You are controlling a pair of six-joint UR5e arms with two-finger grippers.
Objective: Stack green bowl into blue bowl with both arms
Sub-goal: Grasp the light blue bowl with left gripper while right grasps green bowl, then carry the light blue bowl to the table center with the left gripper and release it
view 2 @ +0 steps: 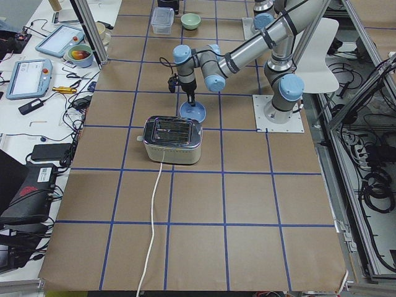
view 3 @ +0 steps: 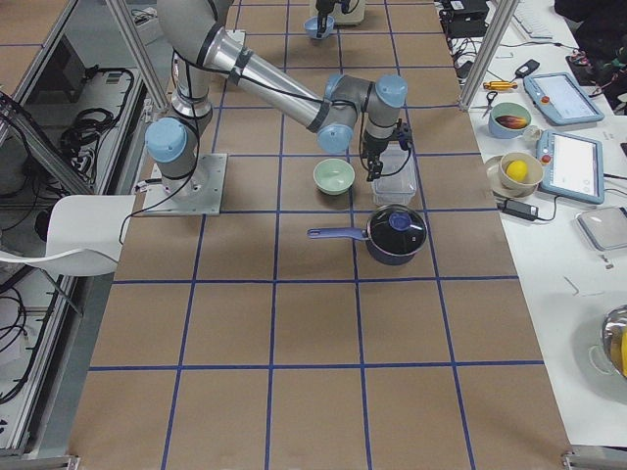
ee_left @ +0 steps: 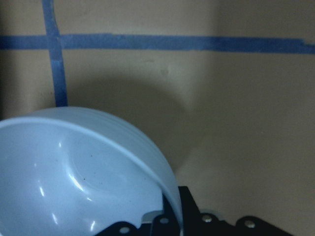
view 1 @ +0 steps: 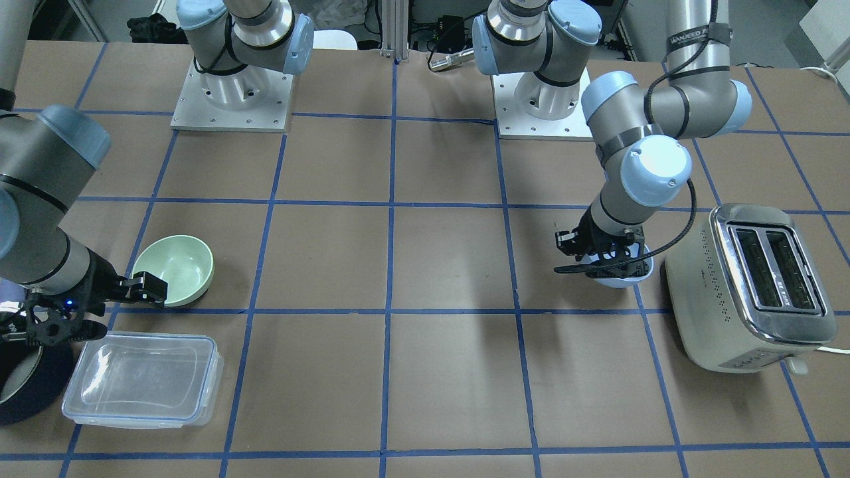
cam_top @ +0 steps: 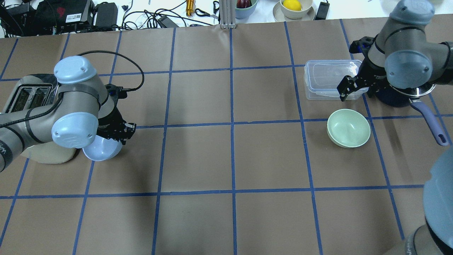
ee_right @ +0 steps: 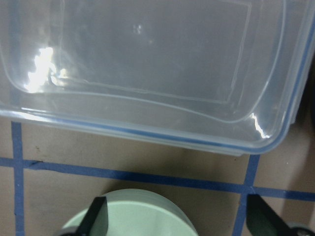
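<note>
**Kai:** Status, left to right from the overhead cam?

**Mo:** Toaster [cam_top: 30, 97] at the far left of the counter [cam_top: 230, 159]. The left end effector [cam_top: 118, 134] is just beside it, clamped on the rim of the blue bowl [cam_top: 102, 150].

**Kai:** Bowl sitting flat?

**Mo:** No, it's tilted. The left wrist cam shows the rim running down into the fingers. Can't tell if the low side touches the counter.

**Kai:** Middle?

**Mo:** Brown paper and blue tape grid.

**Kai:** Right side?

**Mo:** Clear lidded container [cam_top: 325, 78] toward the far edge. The green bowl [cam_top: 348, 127] is upright on the counter just near of it, 1 tape line between them. The 2 bowls are well apart, at opposite ends.

**Kai:** Right end effector?

**Mo:** Right end effector [cam_top: 354, 92] is spread wide and holds nothing. It hangs over the gap between container and green bowl. On the right wrist cam both fingertips [ee_right: 98, 216] show at the bottom, with the green rim between them and the container lid filling the top.

**Kai:** Anything further right?

**Mo:** Dark saucepan [cam_top: 393, 97], partly under the right arm, with its purple handle pointing toward the robot.
</note>
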